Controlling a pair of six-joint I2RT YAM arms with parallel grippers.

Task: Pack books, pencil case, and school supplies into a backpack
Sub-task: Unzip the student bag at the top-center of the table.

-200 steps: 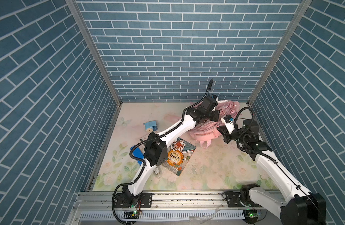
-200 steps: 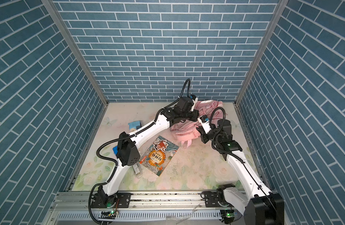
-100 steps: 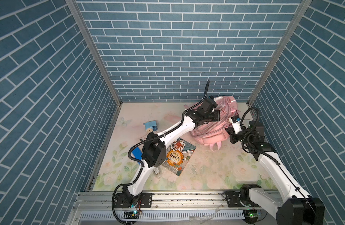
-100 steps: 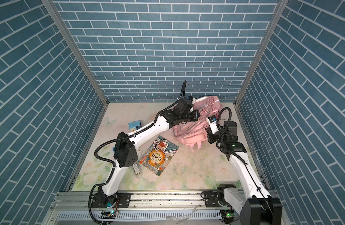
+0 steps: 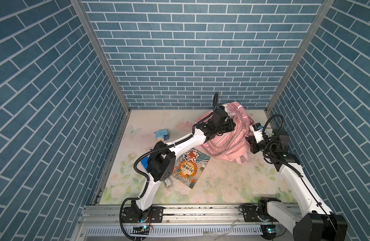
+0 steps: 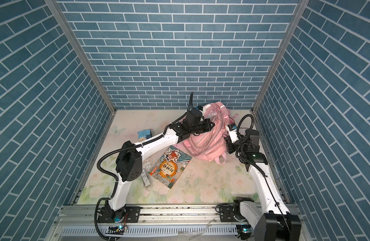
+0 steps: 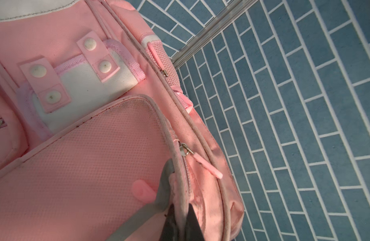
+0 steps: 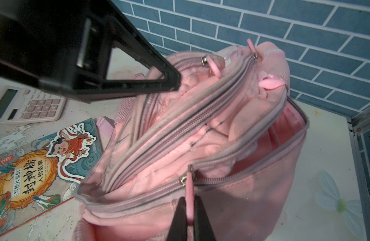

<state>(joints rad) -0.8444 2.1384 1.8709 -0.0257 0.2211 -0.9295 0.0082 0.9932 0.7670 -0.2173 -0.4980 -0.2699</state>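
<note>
Right wrist: backpack (image 8: 253, 198) near table (image 8: 326, 150) edge

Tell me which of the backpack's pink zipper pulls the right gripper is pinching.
The pull on the open compartment's zipper, pinched in the right gripper. The other pulls, at the backpack's end nearer the back wall, hang free.

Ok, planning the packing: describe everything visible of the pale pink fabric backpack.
The pale pink fabric backpack sits slumped on the floral tabletop near the back right corner. Grey zips, several pockets; one compartment gapes open, showing pink lining. The left gripper pinches a front pocket seam; the right gripper clamps a pink zipper pull.
</note>
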